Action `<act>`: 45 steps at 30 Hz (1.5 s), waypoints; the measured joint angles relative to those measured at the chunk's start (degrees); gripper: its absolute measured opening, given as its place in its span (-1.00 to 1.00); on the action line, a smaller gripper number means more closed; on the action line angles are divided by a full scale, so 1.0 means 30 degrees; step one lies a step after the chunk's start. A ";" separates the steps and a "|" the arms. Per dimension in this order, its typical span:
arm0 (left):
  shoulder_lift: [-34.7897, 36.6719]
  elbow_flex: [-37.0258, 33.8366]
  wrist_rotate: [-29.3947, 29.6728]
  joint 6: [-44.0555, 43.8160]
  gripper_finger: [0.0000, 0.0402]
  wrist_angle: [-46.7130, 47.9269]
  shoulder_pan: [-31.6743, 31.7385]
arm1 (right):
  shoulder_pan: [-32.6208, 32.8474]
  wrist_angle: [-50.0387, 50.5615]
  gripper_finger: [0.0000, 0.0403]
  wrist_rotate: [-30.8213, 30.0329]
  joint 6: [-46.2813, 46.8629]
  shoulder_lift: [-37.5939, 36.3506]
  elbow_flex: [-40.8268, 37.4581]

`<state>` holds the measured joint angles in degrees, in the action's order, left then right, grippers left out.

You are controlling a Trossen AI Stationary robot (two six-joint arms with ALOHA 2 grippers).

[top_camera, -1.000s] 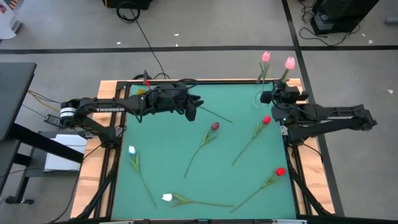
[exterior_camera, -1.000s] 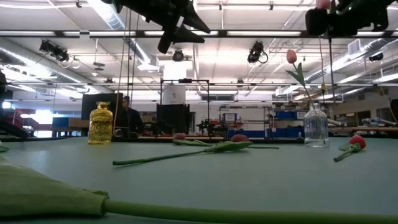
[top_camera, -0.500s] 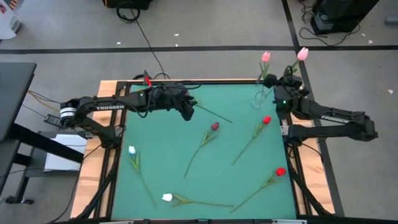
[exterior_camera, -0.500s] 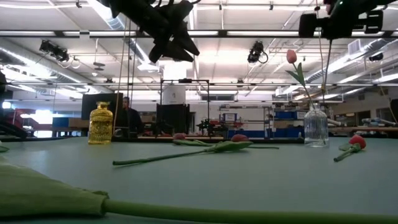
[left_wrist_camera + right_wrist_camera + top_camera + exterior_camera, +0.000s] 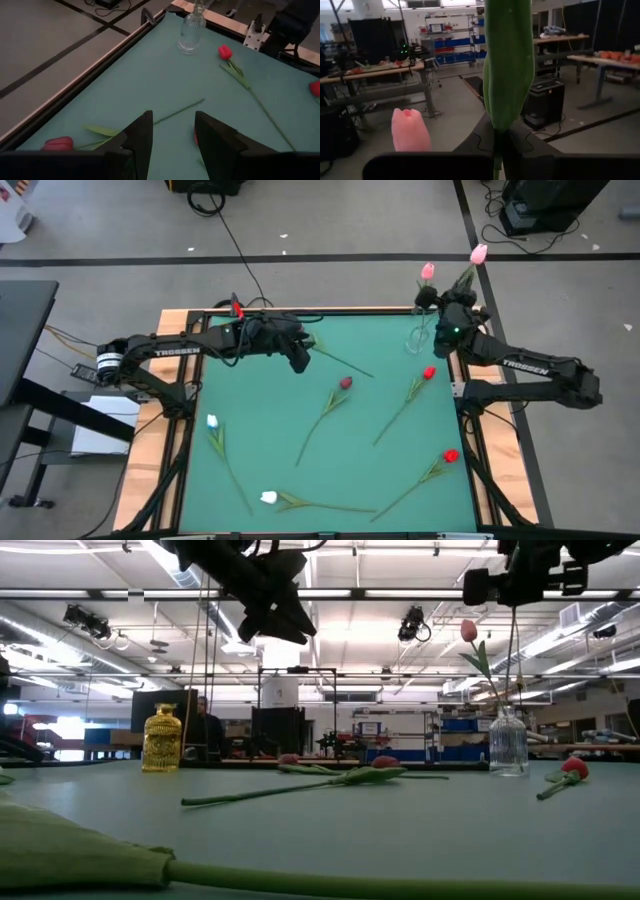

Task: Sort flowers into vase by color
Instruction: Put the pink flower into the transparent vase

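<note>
My right gripper (image 5: 446, 317) is shut on a pink tulip whose bud (image 5: 479, 253) stands beyond the table's far right corner. It hovers beside the clear glass vase (image 5: 415, 340), which holds another pink tulip (image 5: 428, 271) by its stem. My left gripper (image 5: 298, 360) is open and hangs above a red tulip's stem (image 5: 177, 111) near the far edge. On the mat lie a dark red tulip (image 5: 346, 383), two bright red ones (image 5: 429, 373) (image 5: 451, 456) and two white ones (image 5: 212, 421) (image 5: 269, 497). A yellow vase (image 5: 162, 738) stands at the far left. My right gripper pinches the pink tulip's green stem (image 5: 496, 150) just below a broad leaf (image 5: 507, 65), between its two fingers (image 5: 480, 135). The tulip is lifted clear and stands nearly upright, bud above the gripper. Whether its lower end reaches the clear vase (image 5: 508, 743), I cannot tell.
The wooden table frame (image 5: 300, 310) runs along the far edge, close behind both grippers. Stems with leaves stretch across the middle and near part of the green mat (image 5: 260, 410). A person (image 5: 205, 725) sits in the room beyond the table.
My right gripper has moved toward the far edge, carrying the pink tulip, whose bud has swung farther out past the far edge. My left gripper has shifted slightly toward the table's left and turned a little.
</note>
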<state>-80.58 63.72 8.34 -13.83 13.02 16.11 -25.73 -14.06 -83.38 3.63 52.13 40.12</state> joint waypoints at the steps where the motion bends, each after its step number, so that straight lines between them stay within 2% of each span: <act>1: 0.0000 0.0000 0.0000 0.0074 -0.24 -0.0006 0.0070 | -0.0126 -0.0453 -0.92 0.0286 -0.0543 0.0083 0.0000; 5: -0.0007 0.0000 0.0000 0.0398 -0.24 -0.0007 0.0267 | -0.0484 -0.1096 -0.92 0.1272 -0.1235 0.0538 0.0000; 12: -0.0007 0.0000 0.0000 0.0410 -0.24 -0.0015 0.0375 | -0.0556 -0.0946 -0.91 0.1813 -0.1295 0.1827 0.0000; 16: -0.0013 -0.0007 0.0000 0.0397 -0.24 -0.0022 0.0375 | -0.0433 -0.0688 -0.80 0.3026 -0.2035 0.2203 0.0000; 23: -0.0015 -0.0007 0.0000 0.0137 -0.24 -0.0029 0.0382 | 0.0956 -0.0406 -0.45 0.0425 -0.2319 0.1409 0.0000; 27: -0.0015 -0.0007 0.0000 -0.0026 -0.24 -0.0044 0.0375 | 0.1411 -0.0161 -0.34 0.0265 -0.2860 0.0752 0.0000; 37: -0.0015 -0.0015 -0.0007 -0.1134 -0.24 -0.0117 0.0339 | 0.2745 0.0772 -0.29 0.0696 -0.3232 0.0456 0.0728; 45: -0.0015 -0.0015 -0.0007 -0.1876 -0.24 -0.0109 -0.0241 | 0.3795 0.0697 -0.29 -0.1888 -0.7029 0.0096 0.3663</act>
<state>-80.62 63.68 8.32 -19.46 12.69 15.38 -14.35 -11.97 -89.04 -17.45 52.42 51.11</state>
